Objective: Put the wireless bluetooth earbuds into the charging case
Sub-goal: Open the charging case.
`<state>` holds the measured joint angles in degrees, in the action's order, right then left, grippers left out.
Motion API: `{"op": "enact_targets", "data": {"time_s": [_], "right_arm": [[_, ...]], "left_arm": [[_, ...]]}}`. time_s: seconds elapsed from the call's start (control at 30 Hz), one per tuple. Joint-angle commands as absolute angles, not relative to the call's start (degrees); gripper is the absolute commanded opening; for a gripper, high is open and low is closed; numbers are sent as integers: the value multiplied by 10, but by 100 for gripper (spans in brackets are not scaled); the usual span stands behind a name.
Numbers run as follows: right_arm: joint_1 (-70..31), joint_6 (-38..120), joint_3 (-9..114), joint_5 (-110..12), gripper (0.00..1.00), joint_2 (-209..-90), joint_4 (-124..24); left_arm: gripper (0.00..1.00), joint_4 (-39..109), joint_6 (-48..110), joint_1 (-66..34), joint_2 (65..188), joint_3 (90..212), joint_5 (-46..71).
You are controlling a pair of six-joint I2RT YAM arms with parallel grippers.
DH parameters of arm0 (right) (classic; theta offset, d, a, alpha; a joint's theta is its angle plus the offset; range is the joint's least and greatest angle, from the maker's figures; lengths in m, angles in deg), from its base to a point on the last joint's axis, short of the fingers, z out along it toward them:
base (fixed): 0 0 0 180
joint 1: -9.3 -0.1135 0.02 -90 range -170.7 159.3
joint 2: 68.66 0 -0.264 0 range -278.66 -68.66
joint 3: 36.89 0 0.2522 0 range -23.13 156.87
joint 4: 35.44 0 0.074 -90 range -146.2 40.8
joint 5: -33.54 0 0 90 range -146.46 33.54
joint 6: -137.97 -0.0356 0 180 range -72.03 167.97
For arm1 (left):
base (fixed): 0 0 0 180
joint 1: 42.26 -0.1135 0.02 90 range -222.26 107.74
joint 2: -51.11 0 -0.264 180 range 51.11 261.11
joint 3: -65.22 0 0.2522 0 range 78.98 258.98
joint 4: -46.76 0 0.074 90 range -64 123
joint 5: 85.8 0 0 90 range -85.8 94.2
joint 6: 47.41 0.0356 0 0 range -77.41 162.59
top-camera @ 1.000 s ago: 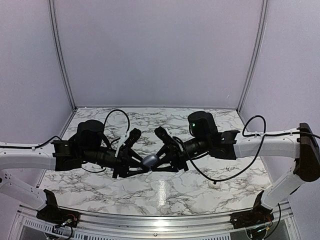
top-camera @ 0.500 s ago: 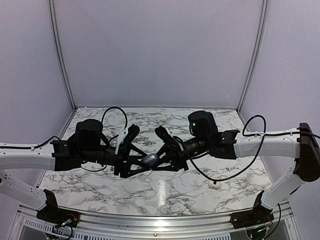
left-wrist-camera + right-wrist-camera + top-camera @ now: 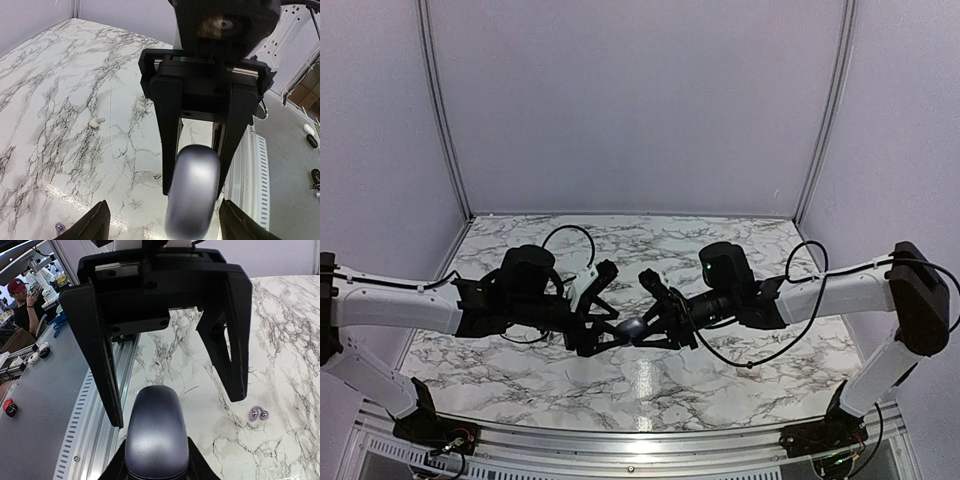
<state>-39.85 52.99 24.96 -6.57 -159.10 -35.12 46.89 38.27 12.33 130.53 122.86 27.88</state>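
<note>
The right gripper [image 3: 156,466] clamps the smooth grey oval charging case [image 3: 156,430]; the left gripper [image 3: 178,406] gapes wide. Tiny shiny grey earbuds [image 3: 259,414] lie at the case's three o'clock in the right wrist view.

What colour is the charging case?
The case is a plain silvery blue-grey with a soft sheen; the right wrist view shows it best.

note the charging case [image 3: 632,327] raised over the middle of the table [image 3: 720,390], between the fingers of the right gripper [image 3: 196,175], with the left gripper [image 3: 175,400] facing it and one finger on each side. note the wireless bluetooth earbuds [image 3: 259,414] side by side on the table, right of the case in the right wrist view.
</note>
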Motion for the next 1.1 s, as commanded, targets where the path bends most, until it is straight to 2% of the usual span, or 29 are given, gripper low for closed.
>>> {"op": "enact_targets", "data": {"time_s": [0.0,0.33,1.07], "right_arm": [[-396,546,238,-71,4,-1600,-299],[-397,560,237,-66,0,-1603,-312],[-403,581,219,-113,0,-1590,-319]], "left_arm": [[78,494,391,109,1331,1251,312],[74,520,373,76,1355,1251,334],[72,533,373,50,1321,1228,339]]}}
